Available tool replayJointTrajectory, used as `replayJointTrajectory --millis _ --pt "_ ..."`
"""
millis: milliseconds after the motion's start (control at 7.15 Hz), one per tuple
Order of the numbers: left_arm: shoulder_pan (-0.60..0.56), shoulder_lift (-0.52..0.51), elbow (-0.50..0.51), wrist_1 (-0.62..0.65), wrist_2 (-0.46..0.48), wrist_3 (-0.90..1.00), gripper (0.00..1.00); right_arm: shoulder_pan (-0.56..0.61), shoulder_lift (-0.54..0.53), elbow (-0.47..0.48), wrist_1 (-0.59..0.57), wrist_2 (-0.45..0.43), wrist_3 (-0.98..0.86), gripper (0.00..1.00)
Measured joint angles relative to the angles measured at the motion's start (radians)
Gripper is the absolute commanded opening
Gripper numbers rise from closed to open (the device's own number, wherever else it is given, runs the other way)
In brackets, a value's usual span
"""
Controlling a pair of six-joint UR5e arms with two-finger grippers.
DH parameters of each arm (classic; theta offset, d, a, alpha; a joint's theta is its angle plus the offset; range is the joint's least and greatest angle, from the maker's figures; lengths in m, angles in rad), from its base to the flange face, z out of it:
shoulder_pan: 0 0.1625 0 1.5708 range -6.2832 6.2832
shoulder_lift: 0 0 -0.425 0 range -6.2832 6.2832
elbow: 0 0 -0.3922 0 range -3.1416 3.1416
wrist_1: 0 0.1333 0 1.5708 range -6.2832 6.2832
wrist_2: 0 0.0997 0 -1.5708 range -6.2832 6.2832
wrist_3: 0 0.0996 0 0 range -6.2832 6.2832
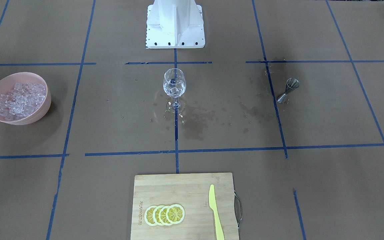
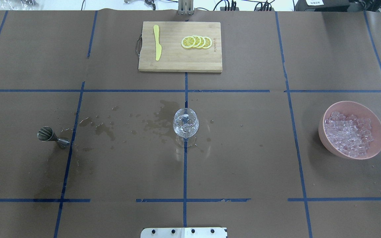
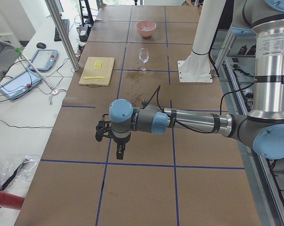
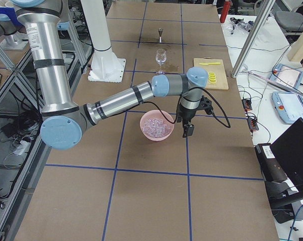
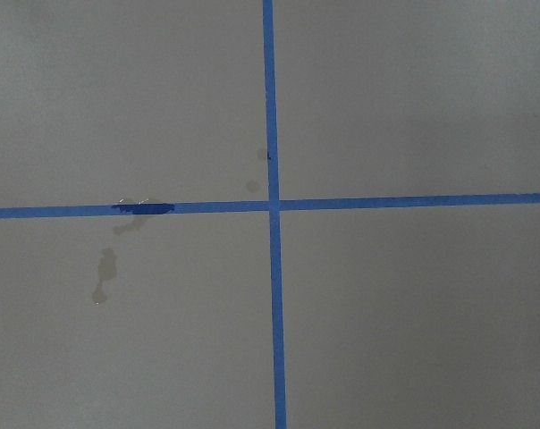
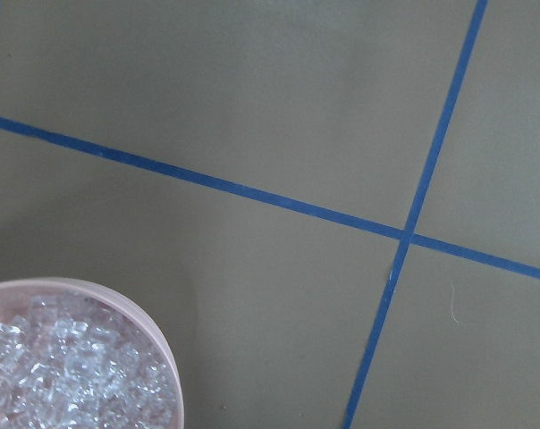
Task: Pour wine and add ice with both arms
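Observation:
The ice (image 2: 349,134) is a glittering pile of clear cubes in a pink bowl (image 2: 352,104) on my right side; the ice (image 6: 64,375) fills the right wrist view's lower left corner. A clear stemmed glass (image 2: 185,123) stands upright at the table's middle. No wine shows in any view. My right arm (image 4: 121,100) reaches out high, its gripper (image 4: 185,131) pointing down just beside the bowl (image 4: 156,138). My left arm (image 3: 189,123) holds its gripper (image 3: 118,151) over bare table, away from the glass (image 3: 143,55). Whether either gripper is open or shut I cannot tell.
A steel jigger (image 2: 53,137) stands on my left side. Wet stains (image 2: 104,127) spread between it and the glass. At the far edge lies a wooden board (image 2: 177,62) with lemon slices (image 2: 197,42) and a yellow knife (image 2: 157,43). Blue tape lines (image 5: 270,206) cross the brown cover.

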Motion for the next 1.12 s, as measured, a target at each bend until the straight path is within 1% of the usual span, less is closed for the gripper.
replayJointTrajectory --millis 140,280,559,699,1119 --pt "0.000 0.014 -0.005 -0.001 0.000 0.002 1.00 0.021 -0.019 -0.011 0.005 0.010 -0.024 1.00" --pt "0.000 0.024 -0.010 -0.002 0.000 0.003 1.00 0.051 -0.037 -0.052 0.042 0.040 -0.048 1.00" --pt "-0.001 0.032 -0.012 -0.004 0.000 0.006 1.00 0.114 -0.058 -0.191 0.192 0.110 -0.078 1.00" --pt "-0.001 0.036 -0.012 -0.006 0.000 0.007 1.00 0.125 -0.066 -0.234 0.234 0.116 -0.081 1.00" --pt "0.000 0.050 -0.002 -0.009 0.004 0.010 1.00 0.150 -0.097 -0.270 0.309 0.113 -0.073 1.00"
